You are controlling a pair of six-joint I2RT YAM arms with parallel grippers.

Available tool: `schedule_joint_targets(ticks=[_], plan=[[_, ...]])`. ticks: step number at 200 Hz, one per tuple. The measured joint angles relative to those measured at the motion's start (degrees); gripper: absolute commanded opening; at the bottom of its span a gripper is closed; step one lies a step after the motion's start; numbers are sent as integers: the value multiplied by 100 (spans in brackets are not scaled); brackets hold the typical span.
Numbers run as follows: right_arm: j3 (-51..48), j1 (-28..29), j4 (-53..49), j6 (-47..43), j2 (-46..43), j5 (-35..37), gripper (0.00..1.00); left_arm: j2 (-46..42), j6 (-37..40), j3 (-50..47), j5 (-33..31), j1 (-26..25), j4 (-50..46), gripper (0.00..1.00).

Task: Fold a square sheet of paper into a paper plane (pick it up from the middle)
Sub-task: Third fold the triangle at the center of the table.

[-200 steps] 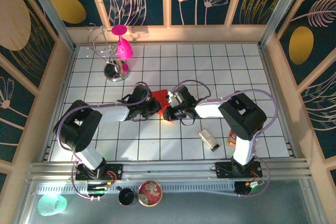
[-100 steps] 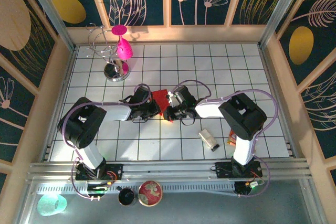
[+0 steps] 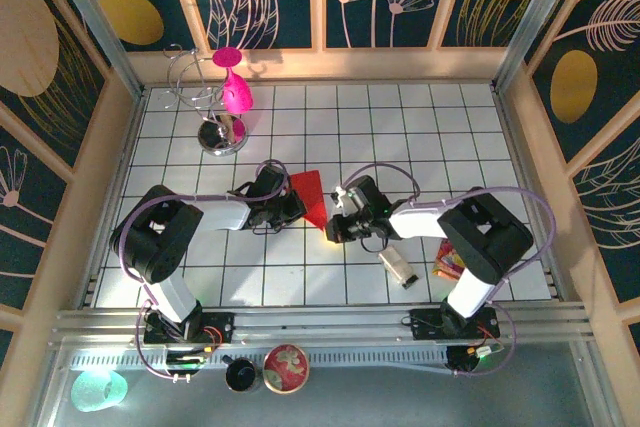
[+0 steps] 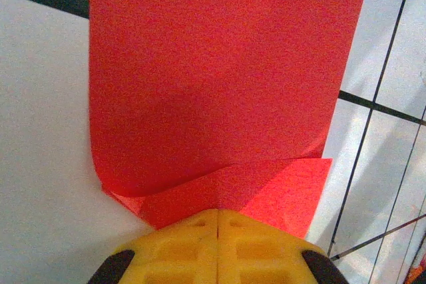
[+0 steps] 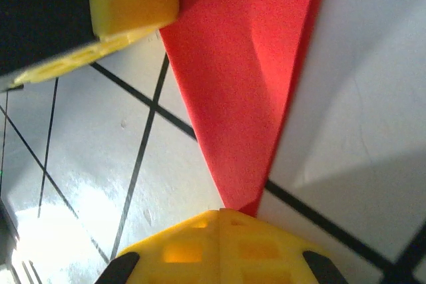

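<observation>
**Both grippers pinch the part-folded sheet; right arm drawn back**

Top external: the red sheet of paper (image 3: 310, 197) lies mid-table between the left gripper (image 3: 292, 207) and the right gripper (image 3: 334, 229). We judge they hold it taut for creasing. A second ago the right gripper covered the sheet; now it sits further right, baring more red.

Left wrist: jaws closed on the folded flap (image 4: 266, 187).

Right wrist: jaws closed on the pointed tip (image 5: 243, 191).

Red paper sheet (image 4: 219, 84): matt, fine-grained, thin, crisp creases. Left gripper (image 4: 218, 216) & right gripper (image 5: 219, 214): yellow plastic, smooth, slight sheen, moulded recesses. Table (image 5: 86, 184): white tile surf., glossy, glare lower left of right wrist view. Goblet (image 3: 236, 95), upper left of top view: magenta plastic, glossy. Stand (image 3: 217, 137): chromed metal, shiny.
</observation>
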Motion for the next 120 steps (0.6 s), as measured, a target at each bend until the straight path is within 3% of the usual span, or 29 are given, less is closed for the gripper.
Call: schedule_joint_targets(ticks=[49,120], plan=[[74,-129,-28,-20,-745,127,1,22,68,57,7,0,-48,7],[688,-127,87,2,509,-37,0,44,87,74,70,0,-44,7]])
